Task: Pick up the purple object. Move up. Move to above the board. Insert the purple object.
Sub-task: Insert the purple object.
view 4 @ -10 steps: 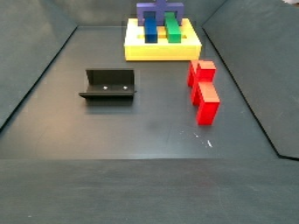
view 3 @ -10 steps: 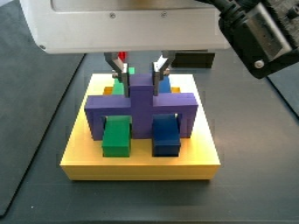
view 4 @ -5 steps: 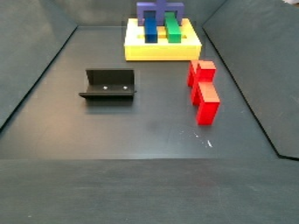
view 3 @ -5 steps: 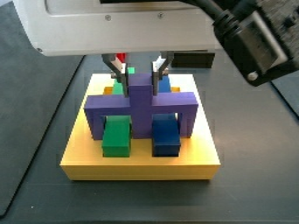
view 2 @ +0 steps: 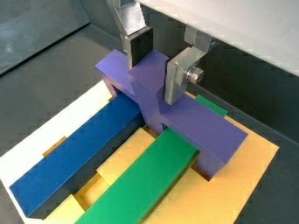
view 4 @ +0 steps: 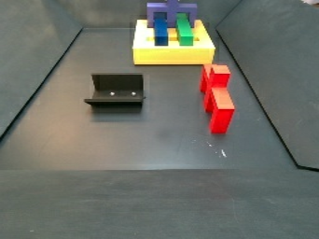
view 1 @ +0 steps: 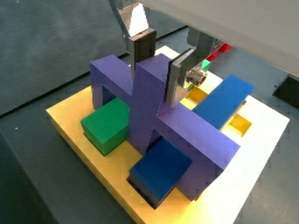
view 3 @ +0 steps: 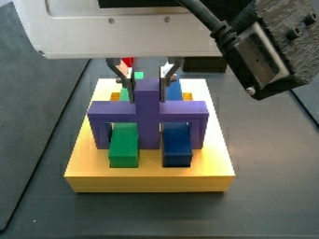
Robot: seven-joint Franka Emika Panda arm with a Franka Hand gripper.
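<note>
The purple object (view 3: 149,114) sits on the yellow board (view 3: 149,175), its bar straddling the green bar (view 3: 123,145) and the blue bar (view 3: 177,147), its legs down on the board. It shows in both wrist views (view 1: 158,118) (view 2: 158,101) and far back in a side view (view 4: 171,14). The gripper (view 3: 147,73) hangs over the board with its fingers (view 1: 184,77) (view 2: 177,74) on either side of the purple post's top. The jaws look pressed against the post, so the gripper is closed on it.
A red upright block (view 4: 217,95) stands on the dark floor in front of the board (view 4: 174,51). The black fixture (view 4: 116,91) stands to its left. Dark walls enclose the floor.
The purple object and the fingers have shifted slightly to the left. The arm's dark camera body at the upper right has swung lower and looks larger.
</note>
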